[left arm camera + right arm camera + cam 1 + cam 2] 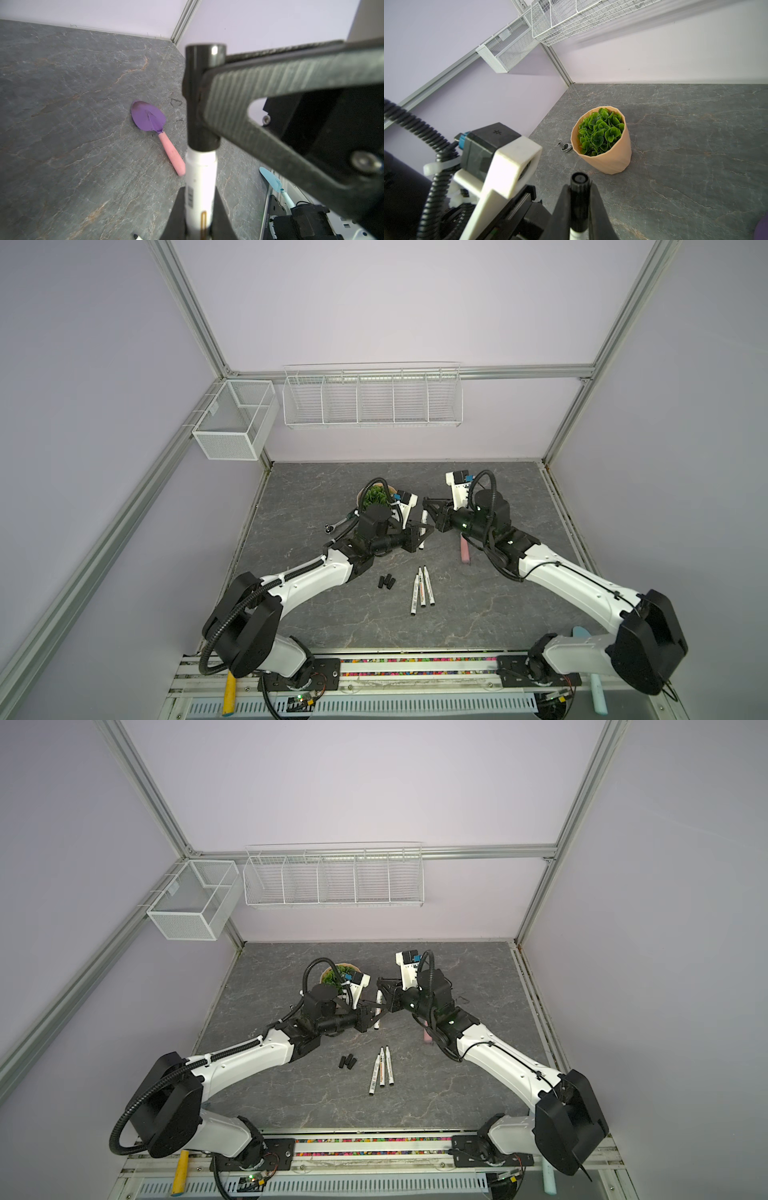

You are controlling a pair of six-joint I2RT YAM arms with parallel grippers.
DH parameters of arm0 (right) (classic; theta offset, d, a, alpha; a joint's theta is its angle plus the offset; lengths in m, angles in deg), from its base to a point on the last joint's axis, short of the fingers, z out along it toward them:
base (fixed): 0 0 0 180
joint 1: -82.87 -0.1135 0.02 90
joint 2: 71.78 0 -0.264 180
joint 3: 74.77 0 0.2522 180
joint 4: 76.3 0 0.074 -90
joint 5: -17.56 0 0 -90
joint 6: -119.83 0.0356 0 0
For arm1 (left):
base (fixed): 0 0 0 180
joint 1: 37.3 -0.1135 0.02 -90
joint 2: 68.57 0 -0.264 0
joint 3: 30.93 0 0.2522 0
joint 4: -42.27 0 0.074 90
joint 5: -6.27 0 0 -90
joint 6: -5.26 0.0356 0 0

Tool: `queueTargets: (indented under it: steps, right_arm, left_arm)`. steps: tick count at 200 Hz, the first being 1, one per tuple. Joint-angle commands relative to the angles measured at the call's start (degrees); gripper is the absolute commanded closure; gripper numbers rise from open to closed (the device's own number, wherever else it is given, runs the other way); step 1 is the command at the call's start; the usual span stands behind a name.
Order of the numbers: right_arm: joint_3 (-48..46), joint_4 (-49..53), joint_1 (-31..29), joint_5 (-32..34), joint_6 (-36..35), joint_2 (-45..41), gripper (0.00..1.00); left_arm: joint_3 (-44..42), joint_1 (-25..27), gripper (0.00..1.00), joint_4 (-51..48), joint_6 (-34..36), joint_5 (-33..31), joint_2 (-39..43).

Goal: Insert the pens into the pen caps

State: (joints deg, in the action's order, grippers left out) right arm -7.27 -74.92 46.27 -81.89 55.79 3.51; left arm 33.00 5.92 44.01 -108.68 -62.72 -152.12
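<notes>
Currently on the grey stone-look tabletop (457, 614):

1. Held pen (200, 176): white barrel, lifted above the table at centre. It is pinched in the left gripper (199, 195), whose jaws are closed tight on the barrel.
2. Fitted cap (202, 93): black, sitting over the far end of the held pen. It is clamped between the closed jaws of the right gripper (579, 193), and the two grippers meet tip to tip. How fully the cap is pushed home is hard to judge; it looks nearly seated.
3. Loose pens (422, 589): three, uncapped, lying side by side on the near side of the grippers, at centre.
4. Loose caps (386, 581): three, black, bunched together just left of the loose pens.
5. Scoop (148, 118): purple blade, pink handle, lying flat right of centre, partly under the right arm.
6. Potted plant (602, 141): green leaves in a peach pot, upright, far and left of the grippers.
7. Ratchet wrench (565, 146): metal, lying just left of the pot.
</notes>
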Motion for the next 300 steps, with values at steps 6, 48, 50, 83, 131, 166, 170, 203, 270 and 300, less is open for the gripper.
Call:
queueTargets:
  steps: [6,48,50,83,131,166,170,203,270,300]
  right_arm:
    - [-0.33,11.59,-3.09,-14.08,-4.41,-3.76,0.86]
    - [0.57,14.63,-3.13,-16.53,-5.85,-4.53,0.85]
    - [0.62,14.66,-3.08,-16.55,-5.90,-4.53,0.85]
    - [1.08,15.51,-3.12,-17.48,-6.50,-4.45,0.85]
    - [4.18,21.57,-2.84,-20.28,-10.91,-4.52,0.85]
    - [7.20,28.27,-1.99,-22.44,-15.46,-4.14,0.85]
    - [7.45,28.78,-1.79,-22.64,-15.83,-4.14,0.85]
    - [8.57,30.31,-0.69,-23.32,-17.02,-3.58,0.85]
    - [10.65,31.69,-0.05,-23.94,-18.20,-1.37,0.82]
    - [11.87,32.91,0.48,-23.18,-18.99,-1.37,0.78]
  left_arm:
    - [2.53,-3.32,1.00,3.04,1.16,-17.50,1.00]
    - [1.08,-2.00,1.00,3.19,4.71,-20.72,1.95]
    - [1.01,-1.87,1.00,3.21,5.07,-21.01,2.04]
    - [-2.25,0.25,1.00,7.54,10.43,-24.11,3.27]
    - [-5.90,1.42,1.00,10.21,15.94,-25.86,5.13]
    - [-9.17,2.08,1.00,11.96,20.27,-26.22,6.87]
    - [-9.56,2.15,1.00,12.08,20.58,-26.43,7.03]
    - [-11.02,3.30,1.00,11.47,22.69,-26.73,8.24]
    - [-14.00,5.54,1.00,12.92,23.33,-27.48,8.75]
    - [-15.32,5.86,1.00,13.35,23.16,-28.08,8.82]
